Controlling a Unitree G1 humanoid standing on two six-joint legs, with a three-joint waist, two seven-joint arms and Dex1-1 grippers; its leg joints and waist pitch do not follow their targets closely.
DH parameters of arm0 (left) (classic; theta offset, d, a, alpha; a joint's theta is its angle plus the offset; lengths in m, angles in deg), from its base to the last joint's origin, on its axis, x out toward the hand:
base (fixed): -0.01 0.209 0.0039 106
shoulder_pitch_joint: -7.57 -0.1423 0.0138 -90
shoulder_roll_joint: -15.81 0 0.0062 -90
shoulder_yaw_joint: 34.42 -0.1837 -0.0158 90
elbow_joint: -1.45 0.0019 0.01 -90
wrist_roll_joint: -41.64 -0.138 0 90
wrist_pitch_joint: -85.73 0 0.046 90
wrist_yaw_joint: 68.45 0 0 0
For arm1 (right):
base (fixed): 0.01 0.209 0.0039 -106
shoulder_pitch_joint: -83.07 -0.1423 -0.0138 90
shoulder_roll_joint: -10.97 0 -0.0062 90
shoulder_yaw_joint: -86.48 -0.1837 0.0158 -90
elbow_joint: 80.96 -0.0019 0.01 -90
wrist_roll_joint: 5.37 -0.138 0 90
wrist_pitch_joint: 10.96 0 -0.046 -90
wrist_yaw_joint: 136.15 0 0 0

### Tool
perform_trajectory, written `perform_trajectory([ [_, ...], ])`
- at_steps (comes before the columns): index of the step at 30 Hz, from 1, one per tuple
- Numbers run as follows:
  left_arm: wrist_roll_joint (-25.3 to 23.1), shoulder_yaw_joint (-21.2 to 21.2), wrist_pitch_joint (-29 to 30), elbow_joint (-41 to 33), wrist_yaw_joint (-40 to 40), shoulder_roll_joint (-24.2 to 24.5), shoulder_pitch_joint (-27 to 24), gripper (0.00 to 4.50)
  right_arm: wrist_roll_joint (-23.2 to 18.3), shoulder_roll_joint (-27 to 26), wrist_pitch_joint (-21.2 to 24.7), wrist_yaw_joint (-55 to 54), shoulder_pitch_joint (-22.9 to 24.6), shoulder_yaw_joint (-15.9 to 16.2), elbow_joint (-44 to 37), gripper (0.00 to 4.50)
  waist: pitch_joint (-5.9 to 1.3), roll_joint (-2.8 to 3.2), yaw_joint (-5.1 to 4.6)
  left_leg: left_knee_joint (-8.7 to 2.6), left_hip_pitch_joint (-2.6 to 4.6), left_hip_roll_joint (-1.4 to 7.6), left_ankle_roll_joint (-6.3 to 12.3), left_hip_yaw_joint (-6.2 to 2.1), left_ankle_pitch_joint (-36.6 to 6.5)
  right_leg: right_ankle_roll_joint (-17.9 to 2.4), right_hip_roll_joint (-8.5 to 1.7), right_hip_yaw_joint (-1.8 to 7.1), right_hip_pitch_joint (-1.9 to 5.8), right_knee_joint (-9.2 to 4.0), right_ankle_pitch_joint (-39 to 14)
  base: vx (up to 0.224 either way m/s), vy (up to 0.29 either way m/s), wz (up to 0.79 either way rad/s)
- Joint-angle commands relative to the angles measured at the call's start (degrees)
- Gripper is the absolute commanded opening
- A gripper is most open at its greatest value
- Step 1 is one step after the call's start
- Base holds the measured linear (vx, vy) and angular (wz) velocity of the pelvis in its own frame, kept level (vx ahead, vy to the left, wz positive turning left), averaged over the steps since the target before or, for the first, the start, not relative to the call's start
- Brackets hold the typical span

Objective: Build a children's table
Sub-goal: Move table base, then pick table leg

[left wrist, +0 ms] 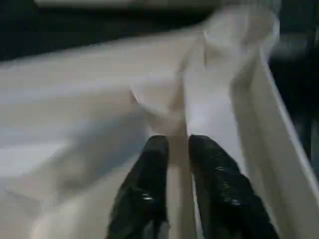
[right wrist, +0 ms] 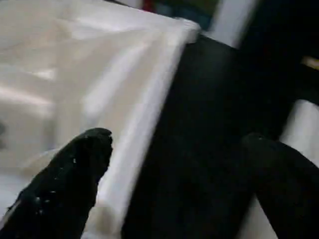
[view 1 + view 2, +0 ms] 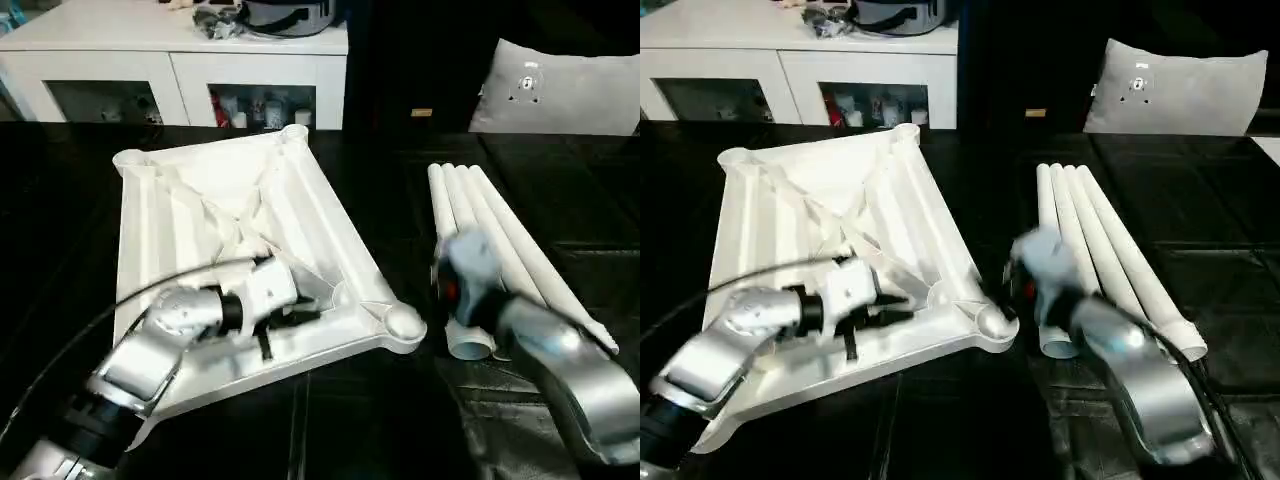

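Note:
The children's table lies in parts on a black surface. Its white square top [image 3: 160, 200] rests upside down, X-ribs facing up, with round sockets at the corners. Several white tapered legs [image 3: 490, 230] lie side by side to its right. My left gripper [image 1: 177, 144] is down inside the top near its front right corner socket [image 3: 405, 322]. Its black fingers [image 1: 154, 159] stand a little apart on either side of a thin rib. My right gripper [image 2: 179, 142] is wide open and empty, hovering over the dark gap between the top's right edge and the legs.
A white cabinet [image 3: 170, 70] with glass doors stands behind the work surface, with dark items on top of it. A grey cushion [image 3: 560, 90] leans at the back right. The left arm's black cable [image 3: 150, 290] arcs over the table top.

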Motion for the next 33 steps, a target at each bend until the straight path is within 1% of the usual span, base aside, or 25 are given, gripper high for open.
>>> perform_trajectory([
  [1, 1.88, 1.55, 1.95, -2.84, 0.38, -0.1, -0.58, 1.34, -0.18, -0.4, 4.34, -1.36, -0.68, -1.31, 0.19, 4.5, -2.85, -0.18, 0.05, -4.42, 1.39, 3.57, -0.76, -0.99, -5.97, -13.45, -3.67, 1.23, 1.26, -3.49, 7.7, 0.0, 0.0, 0.0],
  [2, 2.77, 1.96, 3.06, -4.42, 0.27, -0.22, -0.99, 1.43, -1.57, -0.77, 5.83, -0.72, -1.31, -1.81, 0.33, 4.5, -2.85, -0.12, 0.23, -4.34, 1.4, 3.62, -0.63, -0.93, -5.91, -13.12, -3.75, 1.31, 1.25, -3.54, 8.07, 0.0, 0.0, 0.0],
  [3, 3.08, 2.02, 3.31, -4.8, 0.31, -0.21, -1.08, 1.47, -1.93, -1.0, 6.07, -0.5, -1.49, -1.96, 0.45, 4.5, -2.88, -0.15, 0.36, -4.32, 1.34, 3.63, -0.51, -0.9, -5.68, -12.85, -3.76, 1.32, 1.31, -3.53, 8.47, 0.0, 0.0, 0.0],
  [4, 3.96, 2.07, 4.15, -6.44, 0.27, -0.26, -1.67, 1.49, -1.38, -1.37, 6.39, -1.36, -2.04, -2.28, 1.09, 4.5, -2.9, -0.05, 0.41, -4.3, 1.31, 3.63, -0.53, -0.92, -5.49, -12.69, -3.74, 1.31, 1.3, -3.47, 8.77, 0.0, 0.0, 0.0],
  [5, 4.82, 2.01, 5.28, -8.21, 0.32, -0.26, -2.25, 1.54, -0.19, -1.74, 6.63, -2.46, -2.73, -2.4, 1.93, 4.5, -2.92, -0.03, 0.36, -4.39, 1.3, 3.68, -0.94, -0.97, -5.47, -12.47, -3.69, 1.21, 1.28, -3.38, 9.07, 0.0, 0.0, 0.0],
  [6, 5.13, 1.89, 5.9, -9.21, 0.34, -0.2, -2.57, 1.65, 0.62, -1.91, 6.83, -3.2, -3.12, -2.42, 2.43, 4.5, -2.91, 0.01, 0.21, -4.47, 1.36, 3.68, -1.49, -1.01, -5.71, -12.67, -3.65, 1.1, 1.19, -3.34, 8.89, 0.0, 0.0, 0.0],
  [7, 5.29, 1.59, 6.63, -10.54, 0.19, -0.03, -3.02, 1.77, 1.26, -2.38, 7.86, -4.36, -3.61, -2.7, 2.96, 4.5, -2.78, -0.07, 0.17, -4.57, 1.31, 3.66, -1.7, -0.98, -6.12, -12.57, -3.57, 1.11, 1.18, -3.47, 8.18, 0.0, 0.0, 0.0],
  [8, 5.22, 1.29, 7.2, -11.39, 0.07, 0.14, -3.27, 1.87, 1.56, -2.83, 8.85, -5.26, -4.0, -3.01, 3.36, 4.5, -2.75, -0.18, 0.25, -4.57, 1.4, 3.63, -2.1, -0.88, -6.54, -12.39, -3.56, 1.2, 1.19, -3.54, 7.23, 0.0, 0.0, 0.0],
  [9, 5.22, 1.28, 7.24, -11.45, 0.07, 0.15, -3.29, 1.87, 1.56, -2.88, 8.95, -5.34, -4.04, -3.05, 3.38, 4.5, -2.67, -0.1, 0.22, -4.63, 1.46, 3.58, -2.37, -0.83, -7.2, -12.11, -3.5, 1.24, 1.11, -3.67, 5.98, 0.0, 0.0, 0.0],
  [10, 5.35, 0.98, 8.98, -13.39, -0.1, 0.18, -3.68, 1.99, 1.18, -4.73, 13.02, -8.3, -5.9, -4.95, 4.65, 4.5, -2.61, -0.45, 0.12, -4.69, 1.52, 3.52, -2.49, -0.8, -7.55, -12.05, -3.48, 1.3, 1.08, -3.69, 4.64, 0.0, 0.0, 0.0],
  [11, 5.36, 0.97, 9.07, -13.47, -0.1, 0.17, -3.68, 2.09, 1.14, -4.84, 13.24, -8.46, -6.02, -5.08, 4.74, 4.5, -2.6, -0.27, 0.07, -4.79, 1.47, 3.51, -2.85, -0.84, -8.08, -11.98, -3.53, 1.27, 1.0, -3.76, 2.85, 0.0, 0.0, 0.0],
  [12, 5.34, 0.94, 9.64, -13.82, 0.06, 0.13, -3.63, 2.21, 0.99, -5.21, 14.46, -9.07, -6.68, -5.6, 5.14, 4.5, -2.58, -0.27, 0.18, -4.77, 1.58, 3.58, -3.09, -0.78, -8.24, -11.72, -3.52, 1.31, 0.95, -3.88, 2.42, 0.0, 0.0, 0.0],
  [13, 5.27, 0.9, 9.74, -13.85, 0.13, 0.12, -3.58, 2.21, 0.98, -5.31, 14.8, -9.24, -6.9, -5.74, 5.32, 4.5, -2.55, -0.49, 0.11, -4.75, 1.54, 3.58, -3.15, -0.73, -8.31, -11.59, -3.47, 1.37, 0.97, -3.9, 2.43, 0.0, 0.0, 0.0],
  [14, 5.02, 0.65, 9.92, -13.94, 0.46, 0.18, -3.53, 2.28, 1.22, -5.79, 16.59, -10.28, -7.96, -6.42, 6.5, 4.5, -2.65, -0.47, 0.09, -4.72, 1.55, 3.48, -3.39, -0.68, -7.58, -11.05, -3.32, 1.35, 0.95, -3.82, 3.17, 0.0, 0.0, 0.0],
  [16, 4.32, 0.19, 10.02, -14.17, 1.0, 0.42, -3.59, 2.41, 0.99, -6.97, 19.77, -11.47, -9.42, -7.89, 8.28, 4.5, -2.75, -0.41, 0.07, -4.68, 1.5, 3.38, -3.38, -0.72, -6.8, -11.09, -3.37, 1.32, 0.98, -3.68, 3.99, 0.0, 0.0, 0.0],
  [18, 3.83, -0.07, 10.42, -14.45, 1.43, 0.7, -3.44, 2.68, 0.53, -7.83, 22.8, -11.69, -10.45, -8.98, 10.11, 4.5, -2.79, -0.58, 0.15, -4.6, 1.4, 3.35, -3.45, -0.65, -5.4, -10.96, -3.33, 1.3, 1.09, -3.59, 5.25, 0.0, 0.0, 0.0],
  [20, 3.78, -0.05, 10.63, -14.56, 1.5, 0.74, -3.33, 2.73, 0.19, -7.82, 23.41, -11.1, -10.29, -8.8, 10.44, 4.5, -2.89, -0.54, 0.3, -4.5, 1.42, 3.37, -3.4, -0.64, -4.47, -10.82, -3.36, 1.23, 1.2, -3.48, 6.77, 0.0, 0.0, 0.0],
  [22, 3.63, -0.06, 11.0, -14.76, 1.66, 0.81, -3.24, 2.73, 0.82, -7.75, 24.11, -11.46, -9.87, -8.37, 11.17, 4.5, -2.91, -0.6, 0.39, -4.46, 1.39, 3.38, -3.44, -0.6, -3.58, -10.68, -3.31, 1.19, 1.2, -3.37, 8.14, 0.0, 0.0, 0.0],
  [24, 3.52, -0.12, 11.45, -15.1, 1.76, 0.9, -3.38, 2.73, 1.32, -7.96, 24.68, -12.54, -9.72, -8.64, 12.07, 4.5, -2.88, -0.83, 0.42, -4.45, 1.36, 3.37, -3.46, -0.51, -3.64, -10.44, -3.37, 1.22, 1.24, -3.43, 7.97, 0.0, 0.0, 0.0],
  [26, 3.63, -0.23, 11.76, -15.64, 1.83, 1.04, -3.76, 2.73, 0.72, -8.55, 25.47, -12.57, -9.86, -9.49, 12.46, 4.5, -2.85, -0.7, 0.45, -4.51, 1.39, 3.4, -3.58, -0.53, -3.9, -10.41, -3.42, 1.21, 1.19, -3.45, 7.16, 0.0, 0.0, 0.0],
  [28, 3.73, -0.39, 12.03, -15.89, 1.9, 1.12, -3.9, 2.73, 0.61, -8.96, 26.4, -12.5, -10.28, -10.04, 12.91, 4.5, -2.82, -0.73, 0.41, -4.55, 1.39, 3.4, -3.58, -0.54, -4.36, -10.49, -3.44, 1.22, 1.16, -3.49, 6.31, 0.0, 0.0, 0.0],
  [31, 3.68, -0.56, 12.17, -15.93, 1.85, 1.22, -3.94, 2.73, 1.16, -8.74, 27.28, -12.74, -10.48, -9.68, 13.34, 4.5, -2.83, -0.77, 0.43, -4.55, 1.44, 3.41, -3.78, -0.51, -4.36, -10.47, -3.37, 1.21, 1.13, -3.49, 5.79, 0.0, 0.0, 0.0],
  [32, 3.5, -0.7, 12.2, -15.75, 1.86, 1.22, -3.78, 2.73, 1.44, -8.68, 29.32, -13.12, -10.99, -9.6, 13.86, 4.5, -2.81, -0.77, 0.39, -4.56, 1.43, 3.37, -3.8, -0.51, -4.25, -10.39, -3.33, 1.23, 1.12, -3.49, 5.93, 0.0, 0.0, 0.0],
  [33, 3.44, -0.75, 12.22, -15.68, 1.86, 1.2, -3.72, 2.73, 1.35, -8.68, 29.64, -13.05, -11.11, -9.61, 13.93, 4.5, -2.85, -0.78, 0.44, -4.57, 1.42, 3.34, -3.67, -0.52, -4.37, -10.32, -3.36, 1.22, 1.16, -3.5, 5.96, 0.0, 0.0, 0.0],
])
